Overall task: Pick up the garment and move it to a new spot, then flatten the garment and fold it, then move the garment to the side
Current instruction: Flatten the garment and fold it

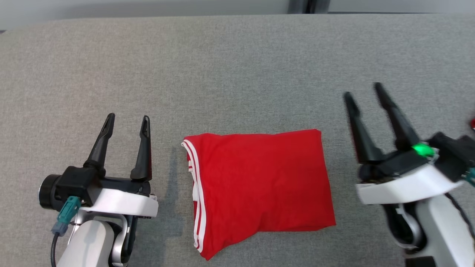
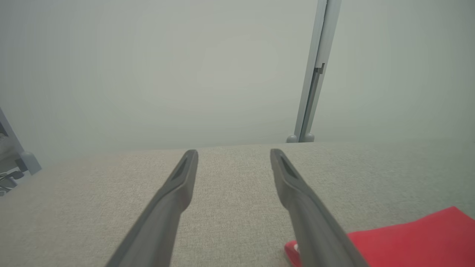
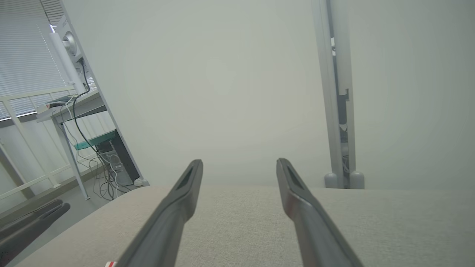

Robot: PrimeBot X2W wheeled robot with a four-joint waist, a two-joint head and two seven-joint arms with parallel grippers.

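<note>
The red garment point(image 1: 259, 189) lies folded into a rough rectangle on the grey table, its white-striped hem along the left edge. To its left my left gripper point(image 1: 128, 122) stands open, empty, fingers pointing away from me. On the other side, my right gripper point(image 1: 363, 92) hovers open and empty, a green light glowing on its wrist. A corner of the garment point(image 2: 415, 241) shows at the lower right in the left wrist view, beside the open left gripper point(image 2: 233, 155). The right gripper point(image 3: 239, 165) points over the bare table toward a pale wall.
The grey fabric table point(image 1: 237, 66) spreads wide behind and around the garment. A grey post point(image 2: 315, 74) stands behind the table's far edge. Off the table's left side in the right wrist view are a desk with cables point(image 3: 85, 122) and a window.
</note>
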